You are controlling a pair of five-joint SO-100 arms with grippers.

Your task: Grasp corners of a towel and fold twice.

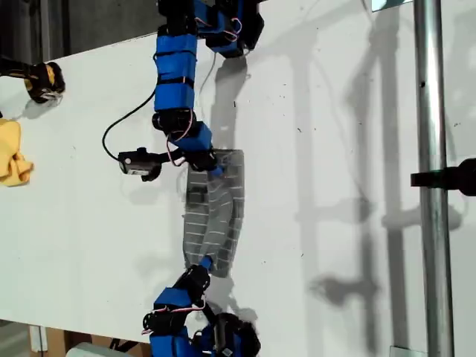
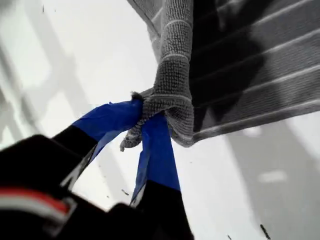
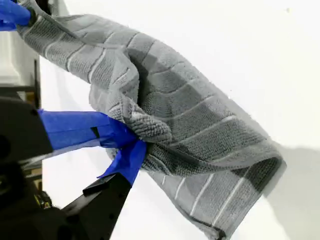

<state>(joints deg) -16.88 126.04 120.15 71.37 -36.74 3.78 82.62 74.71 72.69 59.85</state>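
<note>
My first gripper (image 2: 145, 117) has its two blue jaws closed tight on a bunched corner of the towel (image 2: 250, 75), and my second gripper (image 3: 132, 142) is closed in the same way on a thick gather of cloth at the other end. In the exterior view the towel (image 1: 216, 216) is stretched as a narrow, doubled strip in the middle of the white table (image 1: 335, 149), between one arm at the top of that view and one at the bottom. I cannot tell from the wrist views which arm is which. I judge that I hold both ends so the cloth stays under tension and the layers do not slip apart. One fold seems done already, and the second is not yet made. The lower edge sags and wrinkles, so the layers may not lie even when put down. The yellow cloth (image 1: 11, 156) lies well apart, at the exterior view's left edge.
</note>
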